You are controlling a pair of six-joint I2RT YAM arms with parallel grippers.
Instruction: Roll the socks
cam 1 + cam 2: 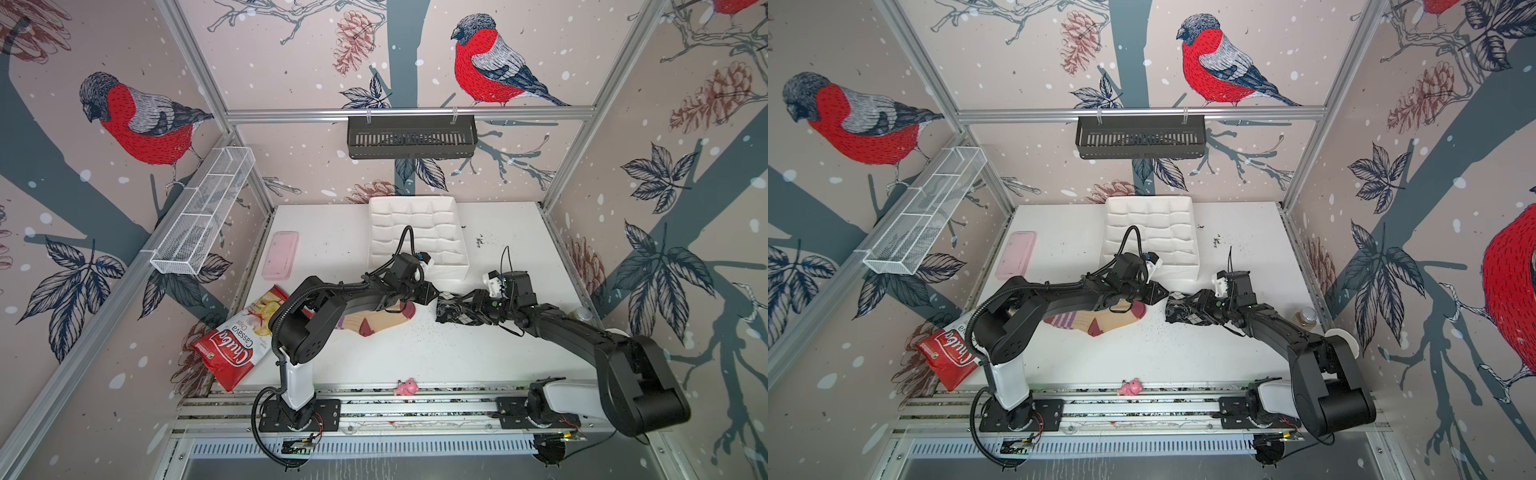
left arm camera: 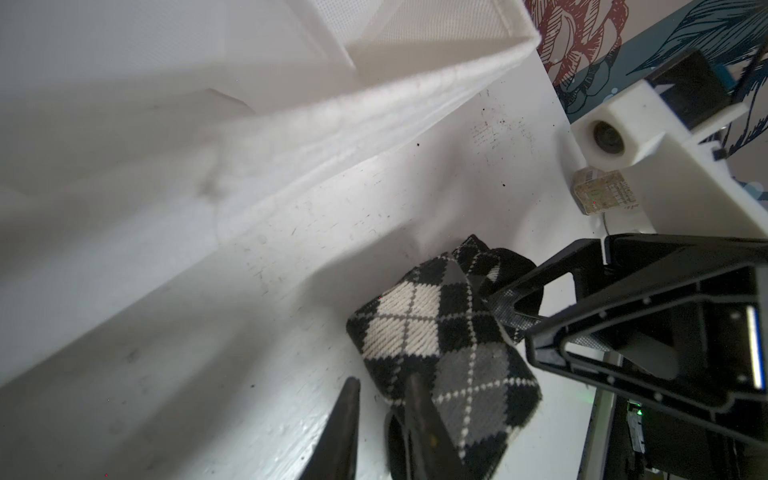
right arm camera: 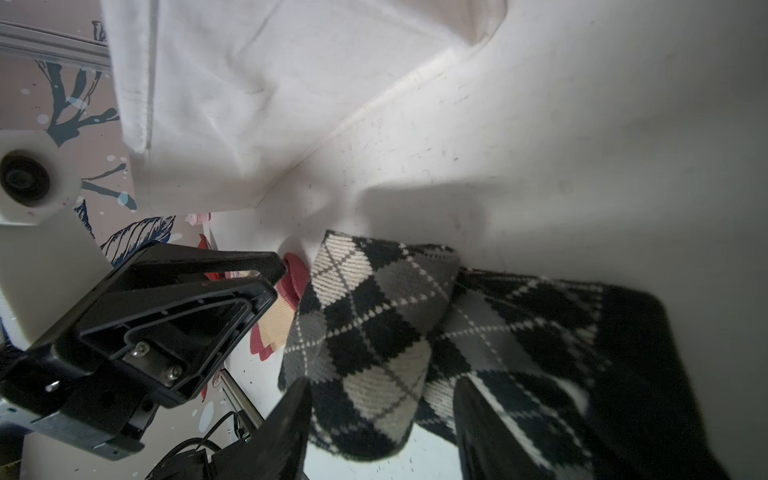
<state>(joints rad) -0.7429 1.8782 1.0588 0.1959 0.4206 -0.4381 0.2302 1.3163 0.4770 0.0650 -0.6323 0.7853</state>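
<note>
The black-grey-white argyle sock [image 1: 455, 311] [image 1: 1183, 313] lies at mid table, partly rolled, with its flat end under the right arm. My right gripper [image 3: 382, 415] [image 1: 468, 308] is open and straddles the rolled end [image 3: 374, 332]. One finger is beside the roll and the other lies over the flat part. My left gripper [image 2: 382, 399] [image 1: 434, 296] is narrowly open at the roll's other side [image 2: 436, 332], one finger against the fabric. The tan sock [image 1: 374, 322] [image 1: 1100, 322] with maroon toe and heel lies flat under the left arm, partly hidden.
A white fabric organizer [image 1: 376, 232] stands just behind both grippers. On the left are a pink case [image 1: 280, 253] and a red-and-white chips bag [image 1: 237, 349]. A pink toy [image 1: 406, 387] sits at the front edge and a jar [image 1: 1306, 318] at the right wall.
</note>
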